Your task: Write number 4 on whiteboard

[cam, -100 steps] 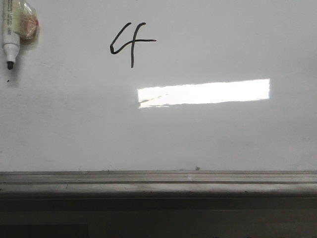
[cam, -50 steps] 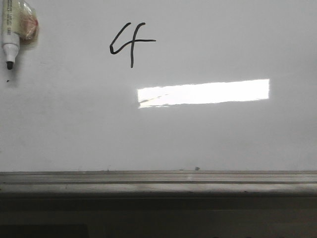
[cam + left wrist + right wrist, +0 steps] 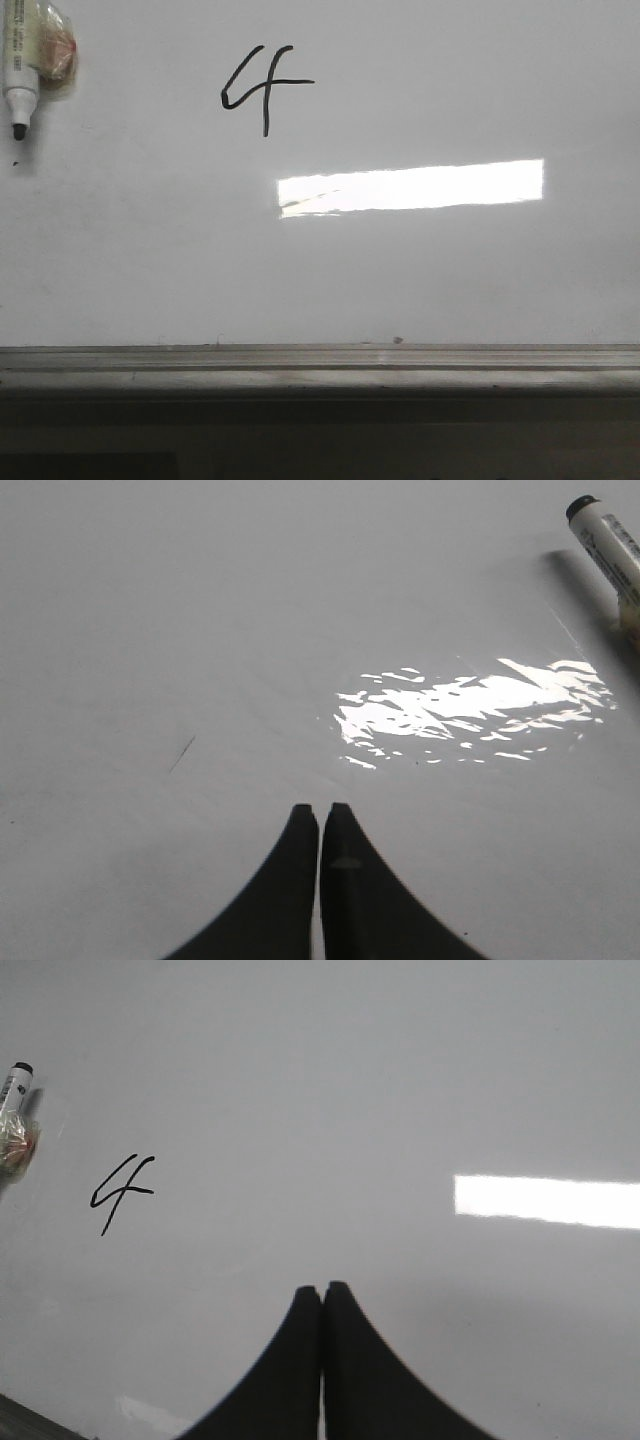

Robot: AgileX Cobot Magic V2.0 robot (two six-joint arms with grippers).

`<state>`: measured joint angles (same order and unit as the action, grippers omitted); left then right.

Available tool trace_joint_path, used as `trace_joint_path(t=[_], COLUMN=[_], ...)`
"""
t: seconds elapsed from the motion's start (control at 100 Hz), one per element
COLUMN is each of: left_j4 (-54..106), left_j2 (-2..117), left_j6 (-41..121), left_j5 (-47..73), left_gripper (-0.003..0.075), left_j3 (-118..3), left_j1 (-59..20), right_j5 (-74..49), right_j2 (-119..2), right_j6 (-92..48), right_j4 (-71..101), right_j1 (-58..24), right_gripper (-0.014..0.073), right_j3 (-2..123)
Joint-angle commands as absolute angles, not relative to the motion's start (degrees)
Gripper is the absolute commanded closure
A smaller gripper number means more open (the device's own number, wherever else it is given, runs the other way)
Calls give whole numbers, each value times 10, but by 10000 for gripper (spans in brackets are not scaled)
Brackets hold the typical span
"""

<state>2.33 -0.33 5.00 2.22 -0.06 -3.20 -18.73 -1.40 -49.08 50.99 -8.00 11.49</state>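
Observation:
The number 4 is drawn in black on the whiteboard, upper left of centre in the front view; it also shows in the right wrist view. A white marker with a black tip lies on the board at the far left, uncapped, with a clear wrapped bundle beside it. It shows in the left wrist view and the right wrist view. My left gripper is shut and empty above bare board. My right gripper is shut and empty above bare board. Neither gripper shows in the front view.
A bright rectangular light reflection lies on the board below the 4. A grey metal ledge runs along the board's near edge, with dark space in front of it. A thin stray mark shows in the left wrist view.

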Motion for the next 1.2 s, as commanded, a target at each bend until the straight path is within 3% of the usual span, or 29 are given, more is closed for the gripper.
trace_joint_path(t=[0.0,0.21,0.35,0.43,0.61,0.8,0.85,1.19], left_j4=[28,28,28,28,28,28,28,28], left_j2=[-19,-19,-19,-19,-19,-19,-19,-18], left_j6=[44,44,44,44,44,44,44,44], left_j5=[-18,-18,-18,-18,-18,-18,-18,-18], left_gripper=[741,741,741,741,741,741,741,741], left_j3=[14,14,14,14,14,14,14,14], left_j1=[-32,-32,-32,-32,-32,-32,-32,-32], right_j5=[-157,-114,-65,-38,-22,30,-15,-38], right_j2=[-21,-21,-21,-21,-20,-2,20,18], right_j6=[-496,-482,-247,-195,-152,-146,-140,-141], right_j4=[522,436,170,90,14,-6,-5,-17], right_j1=[-78,-78,-49,-18,42,48,48,48], right_gripper=[658,658,658,658,658,658,658,658], right_j3=[128,126,105,81,33,-19,-16,-16])
